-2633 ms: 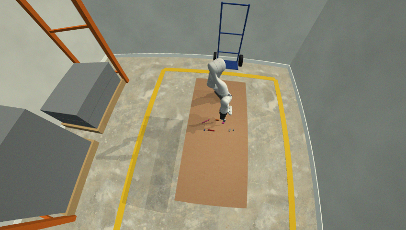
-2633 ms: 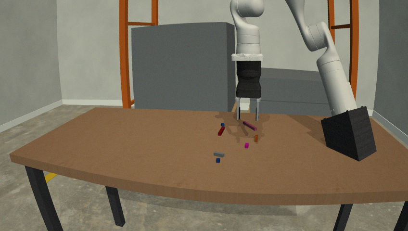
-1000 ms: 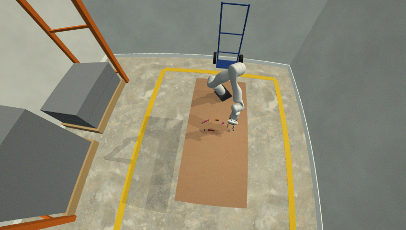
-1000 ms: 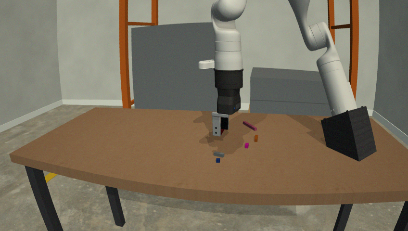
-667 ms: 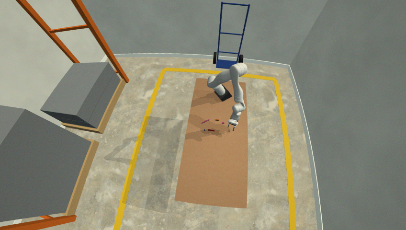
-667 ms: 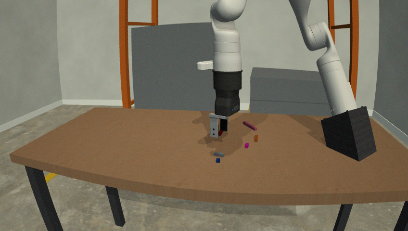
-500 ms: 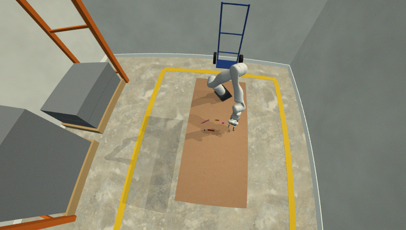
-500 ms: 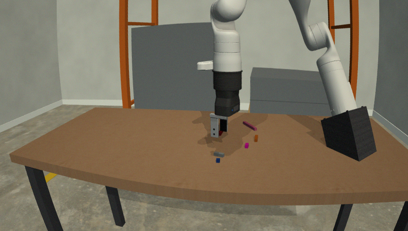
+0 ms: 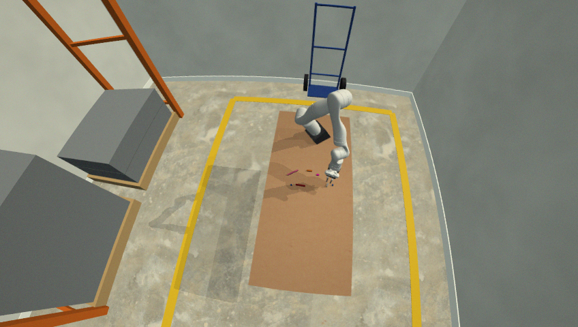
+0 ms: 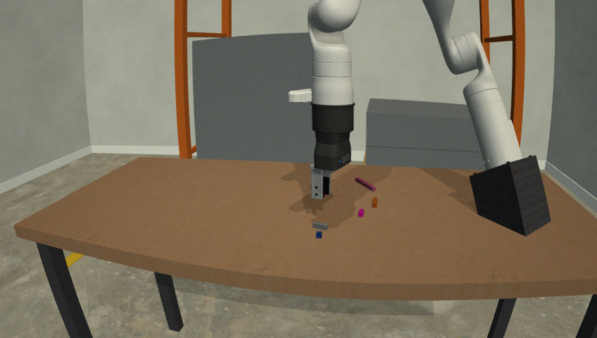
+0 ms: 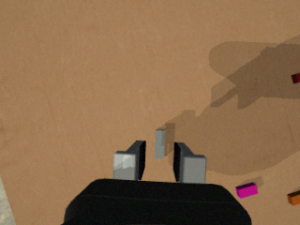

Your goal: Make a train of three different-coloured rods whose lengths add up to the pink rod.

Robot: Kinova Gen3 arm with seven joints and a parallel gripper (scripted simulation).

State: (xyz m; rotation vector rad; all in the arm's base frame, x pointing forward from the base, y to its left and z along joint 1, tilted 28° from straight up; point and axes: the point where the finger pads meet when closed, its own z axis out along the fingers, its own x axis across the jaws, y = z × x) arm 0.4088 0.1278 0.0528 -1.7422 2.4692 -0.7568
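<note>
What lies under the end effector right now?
The grey rod, flat on the table, framed by the part-open fingers. The end effector's body covers the table behind it.

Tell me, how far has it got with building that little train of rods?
Done: nothing is joined yet. The grey rod, magenta rod and orange rod, which together match the pink rod, lie apart on the table. In hand: the gripper hangs above the grey rod, fingers partly narrowed, holding nothing. Left: grasp it, line all three up end to end, then let go.
</note>
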